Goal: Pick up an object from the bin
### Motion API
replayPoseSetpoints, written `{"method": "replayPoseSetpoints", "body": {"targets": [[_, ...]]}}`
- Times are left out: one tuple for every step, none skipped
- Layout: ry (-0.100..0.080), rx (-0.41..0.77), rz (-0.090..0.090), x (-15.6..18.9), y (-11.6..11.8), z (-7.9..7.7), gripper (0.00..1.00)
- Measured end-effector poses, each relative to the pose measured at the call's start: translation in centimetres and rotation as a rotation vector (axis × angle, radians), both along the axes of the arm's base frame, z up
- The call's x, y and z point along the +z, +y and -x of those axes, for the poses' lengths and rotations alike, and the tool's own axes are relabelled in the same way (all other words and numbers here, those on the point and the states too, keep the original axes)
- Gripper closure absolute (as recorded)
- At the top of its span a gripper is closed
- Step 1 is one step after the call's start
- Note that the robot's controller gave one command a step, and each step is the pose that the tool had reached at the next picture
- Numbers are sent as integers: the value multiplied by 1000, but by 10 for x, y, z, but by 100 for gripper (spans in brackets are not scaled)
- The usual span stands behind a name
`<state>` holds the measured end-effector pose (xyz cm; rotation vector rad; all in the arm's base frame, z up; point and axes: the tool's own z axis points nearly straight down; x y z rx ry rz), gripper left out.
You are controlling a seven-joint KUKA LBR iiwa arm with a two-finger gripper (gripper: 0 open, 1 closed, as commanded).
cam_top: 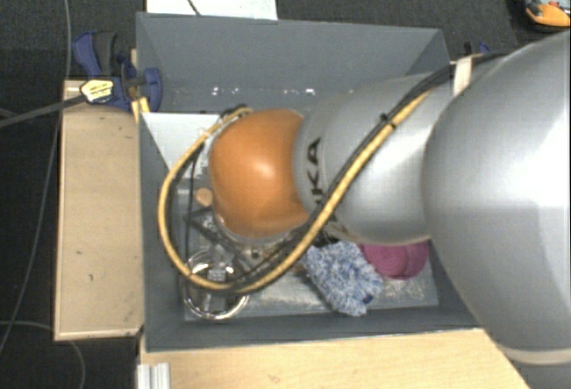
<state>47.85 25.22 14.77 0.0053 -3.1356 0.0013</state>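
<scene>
- Silver arm (464,164) spanned the bin (294,57) from 3 o'clock.
- Gripper (217,264) hung at 7 o'clock; its state could not be told.
- Blue woolly thing (343,282) lay at 5 o'clock.

The grey arm (464,164) comes in from the right and slopes down toward the lower left; its wrist wears a rounded orange cover (257,171); a yellow-and-black cable (171,200) runs along the arm and loops out left of the cover. Beneath the cover the gripper (214,269) points downward, largely hidden.
</scene>
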Motion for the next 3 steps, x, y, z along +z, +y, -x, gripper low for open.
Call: {"method": "replayPoseSetpoints", "body": {"targets": [[-7, -7, -2, 4, -1, -3, 0], [-7, -33, -3, -77, -23, -18, 0], [-13, -57, -8, -77, -28, -15, 0]]}}
